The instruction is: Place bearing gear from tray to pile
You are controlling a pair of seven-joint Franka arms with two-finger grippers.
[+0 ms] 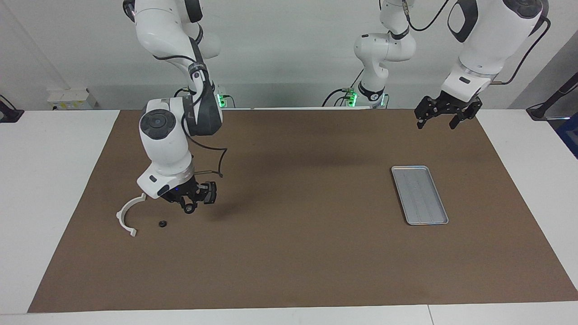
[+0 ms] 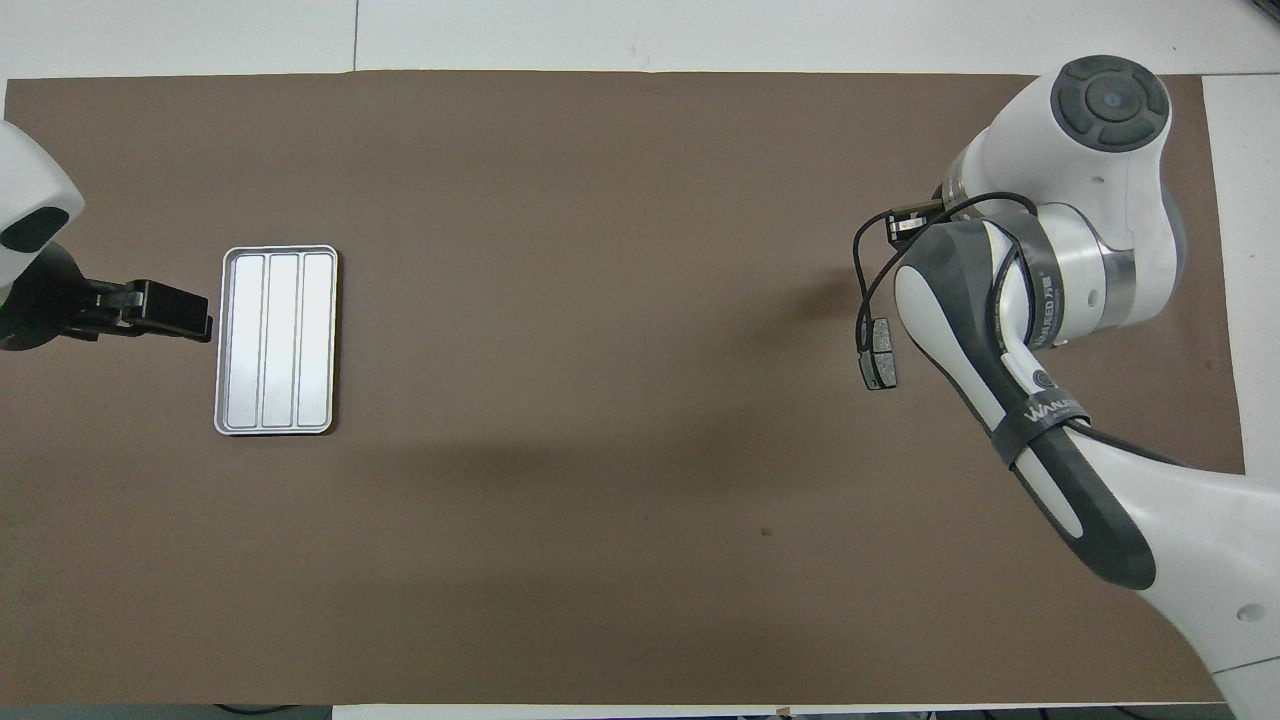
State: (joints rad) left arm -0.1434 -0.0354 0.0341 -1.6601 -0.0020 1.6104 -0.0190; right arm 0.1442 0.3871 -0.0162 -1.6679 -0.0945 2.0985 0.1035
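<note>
My right tool [image 1: 189,206] hangs over the mat [image 1: 289,253] at the right arm's end of the worktop, its fingers closed on a small dark ring-shaped gear [image 1: 189,208] held well clear of the surface. A second small dark gear [image 1: 162,223] lies on the mat close by, between my held one and the white arc [image 1: 128,215]. In the overhead view a dark cable end hangs beside my right arm, which hides that group. The tray [image 1: 420,195] sits well apart toward the left arm's end, nothing in it. My left tool [image 1: 447,113] waits open in the air, beside the tray, on its outer side.
</note>
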